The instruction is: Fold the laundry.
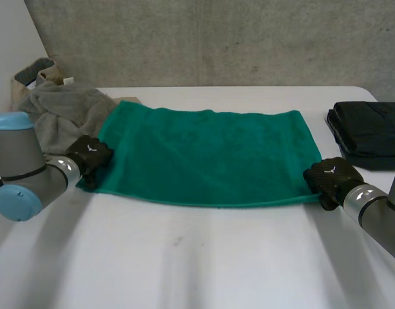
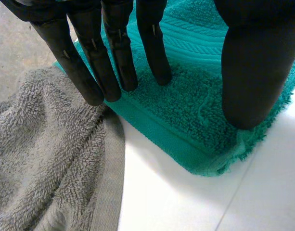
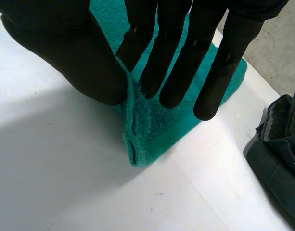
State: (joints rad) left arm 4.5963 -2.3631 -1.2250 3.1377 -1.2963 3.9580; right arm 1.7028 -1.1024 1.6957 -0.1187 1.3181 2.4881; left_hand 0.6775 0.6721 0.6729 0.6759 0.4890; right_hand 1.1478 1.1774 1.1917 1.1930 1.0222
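Both near corners of the green towel [image 1: 207,154] are covered, probably so it can be folded away from the robot. The right robot hand [image 1: 329,179] pinches its corner, with cloth bunched against the thumb. The left robot hand [image 1: 89,154] just rests straight fingers on its corner. The towel lies flat on the table [image 1: 184,257]. A grey towel [image 1: 62,109] and black clothes [image 1: 368,132] sit farther back.

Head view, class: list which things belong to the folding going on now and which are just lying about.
In the job: green towel, spread flat; left hand, on its near left corner; right hand, fingers pinching its near right corner.
Lying about: grey towel, heaped beside the left hand; black cloth, folded, at the table's right.
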